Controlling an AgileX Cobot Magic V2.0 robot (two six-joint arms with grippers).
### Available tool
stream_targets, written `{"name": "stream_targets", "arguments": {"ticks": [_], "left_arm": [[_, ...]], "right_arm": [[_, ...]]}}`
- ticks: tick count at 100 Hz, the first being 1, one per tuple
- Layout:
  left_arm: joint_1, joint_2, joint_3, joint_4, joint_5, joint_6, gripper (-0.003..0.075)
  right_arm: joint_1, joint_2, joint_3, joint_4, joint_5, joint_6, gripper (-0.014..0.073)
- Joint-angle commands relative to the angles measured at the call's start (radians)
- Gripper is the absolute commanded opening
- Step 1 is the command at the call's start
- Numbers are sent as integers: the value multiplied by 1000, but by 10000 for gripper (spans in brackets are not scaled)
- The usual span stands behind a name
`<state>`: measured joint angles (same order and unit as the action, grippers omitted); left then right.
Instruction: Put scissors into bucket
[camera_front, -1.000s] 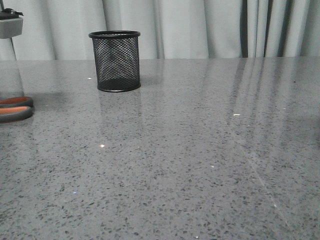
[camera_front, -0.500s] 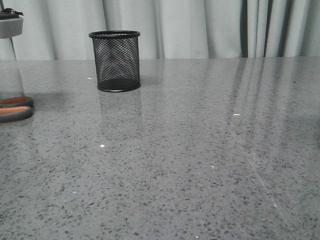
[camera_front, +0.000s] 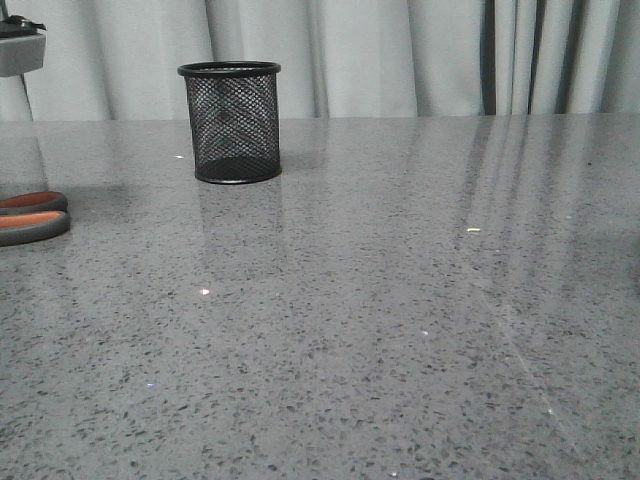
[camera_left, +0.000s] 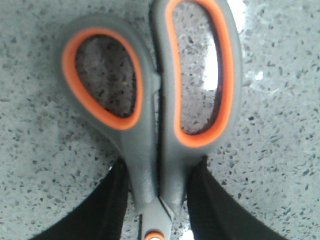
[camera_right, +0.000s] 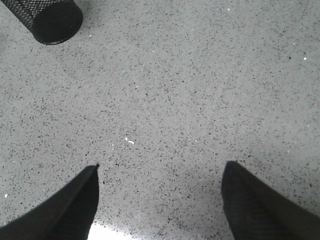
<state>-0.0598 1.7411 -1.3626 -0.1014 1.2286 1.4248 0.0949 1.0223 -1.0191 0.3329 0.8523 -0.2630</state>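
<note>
You have the grey-and-orange loop-handled scissors (camera_left: 155, 115) lying flat on the speckled grey stone table (camera_front: 400, 330), at its far left edge in the front view, where only the two handle loops show. The left gripper (camera_left: 157, 200) has its black fingers (camera_left: 112, 200) pressed against both sides of the scissors' neck, just below the loops and above the pivot, so it is closed on them. The small black wire-mesh cylindrical cup (camera_front: 230, 122) stands upright toward the back of the table, well apart from the scissors and to their right. Your right gripper (camera_right: 160, 200) hangs over bare table with its two black fingers spread wide and holding nothing; the cup's solid base shows in a far corner of that wrist view.
</note>
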Motion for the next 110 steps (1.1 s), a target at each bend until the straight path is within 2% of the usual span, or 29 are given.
{"name": "stream_targets", "arguments": {"ticks": [1,52,90,110], "left_arm": [[1,-23,-18,-8,45,-6,78],[1,-78,-33,-6,47,-29,41],[1,-166,-158,-34,47,-83,41],[-8,-231,-243,-90,47,-104,41]], "right_arm": [[1,-10,-31,15,-45,-7,466],[1,-10,-31,15,-45,-7,466],[1,-10,-31,19,-49,-7,466],[1,-10,-31,73,-68,-22,466]]}}
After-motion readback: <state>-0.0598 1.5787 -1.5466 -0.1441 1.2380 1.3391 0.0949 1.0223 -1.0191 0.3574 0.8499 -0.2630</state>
